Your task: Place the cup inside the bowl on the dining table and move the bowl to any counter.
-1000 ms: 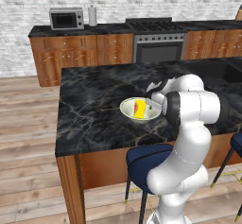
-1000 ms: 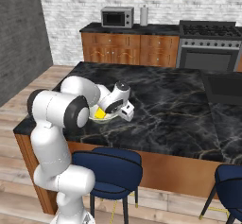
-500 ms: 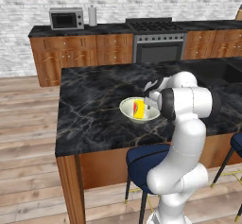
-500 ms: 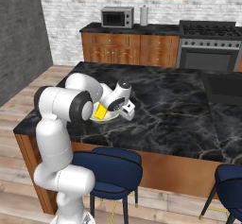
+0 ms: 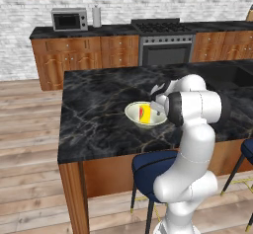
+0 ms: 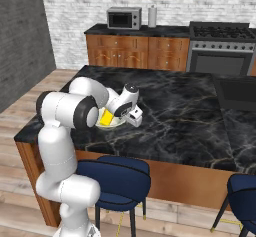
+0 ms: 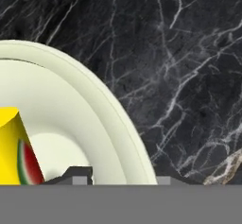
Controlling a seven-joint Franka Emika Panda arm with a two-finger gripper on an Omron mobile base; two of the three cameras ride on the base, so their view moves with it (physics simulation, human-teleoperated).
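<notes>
The cream-white bowl (image 5: 134,113) (image 6: 114,123) (image 7: 90,119) sits on the black marble dining table (image 5: 94,114) (image 7: 189,53). The small yellow cup (image 5: 145,114) (image 6: 105,117) (image 7: 12,147) with its red patch stands inside it. My gripper (image 5: 159,107) (image 6: 125,119) (image 7: 122,176) is down at the bowl's right rim. In the hand view, one fingertip (image 7: 81,174) is inside the bowl wall and the other is outside, both pressed against the rim, so the gripper is shut on the bowl.
Blue stools (image 5: 155,166) (image 6: 117,173) stand under the table's near edge. Across the floor runs the counter (image 5: 74,33) (image 6: 140,31) with a microwave (image 5: 69,19), beside a stove (image 5: 163,28). A sink (image 6: 237,93) is set in the table's right end.
The jaws have closed from wide open onto the bowl's rim. The hand has shifted slightly left and forward at the rim; bowl and cup have not moved.
</notes>
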